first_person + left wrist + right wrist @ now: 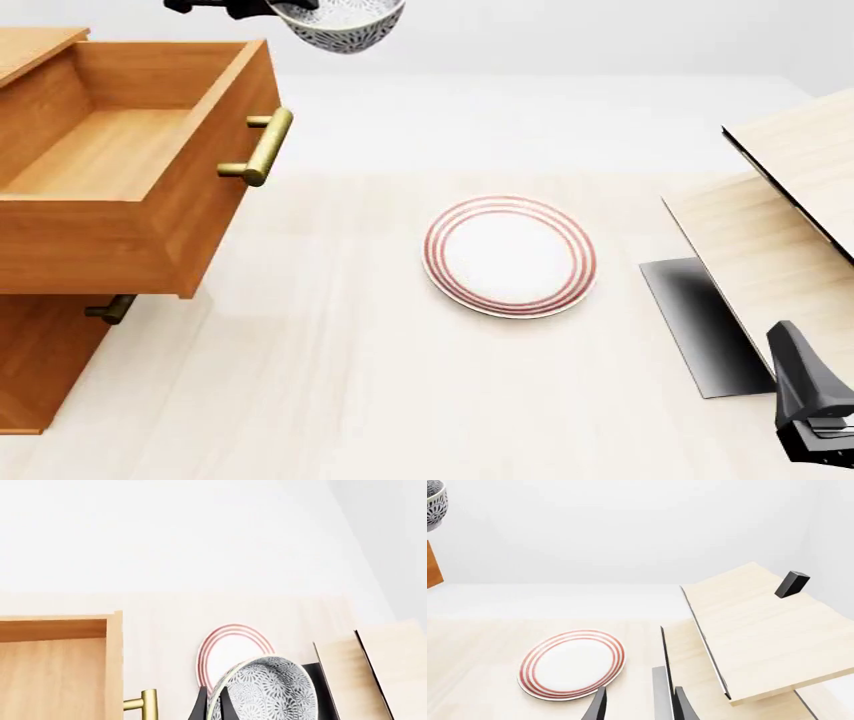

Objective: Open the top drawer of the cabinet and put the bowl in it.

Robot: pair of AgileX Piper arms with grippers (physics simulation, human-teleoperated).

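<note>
Speckled bowl (267, 692) pinched by left end effector (215, 707); front view crops it.

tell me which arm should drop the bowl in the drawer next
Left. Its gripper already holds the bowl by the rim, raised beside the open top drawer. The right gripper is empty, low over the table's other side near the pale box.

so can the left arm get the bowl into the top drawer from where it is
Probably yes. The left gripper holds the bowl in the air beside the top drawer, which is pulled open with nothing seen inside.
</note>
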